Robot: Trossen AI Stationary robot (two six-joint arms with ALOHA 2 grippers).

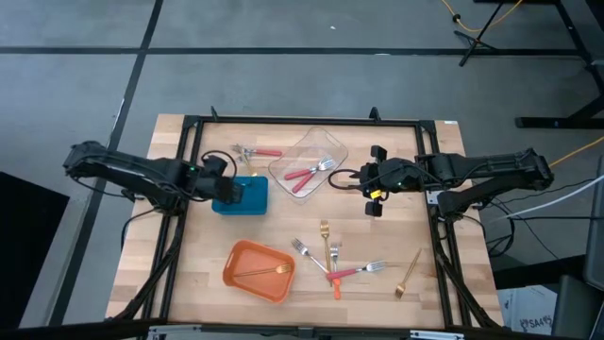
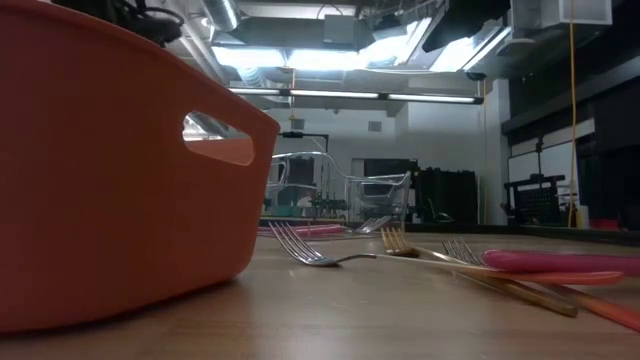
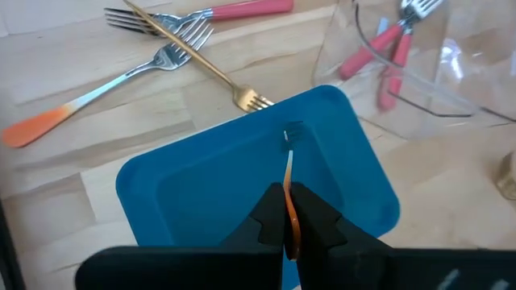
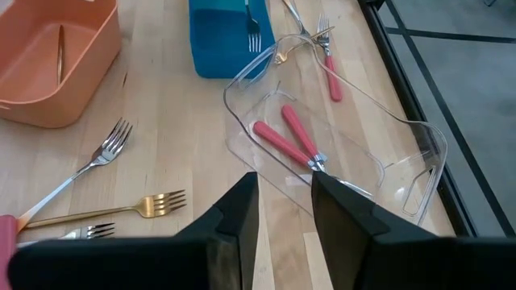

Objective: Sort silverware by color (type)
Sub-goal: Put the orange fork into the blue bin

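- Left gripper (image 3: 288,211), above the blue bin (image 3: 201,185), pinches an orange-handled fork (image 3: 289,181).
- Right gripper (image 4: 284,211), jaws partly apart and empty, hovers beside the clear tray (image 4: 403,153), right of the blue bin.

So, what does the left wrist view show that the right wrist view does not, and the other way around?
Only the left wrist view: the left claw shut on an orange-handled fork over the blue container, and beyond it an orange-tipped silver fork on the table.

Only the right wrist view: the right claw with nothing between its fingers and the orange container holding a gold fork.

Both: the blue container, and the clear container with two pink-handled forks in it.
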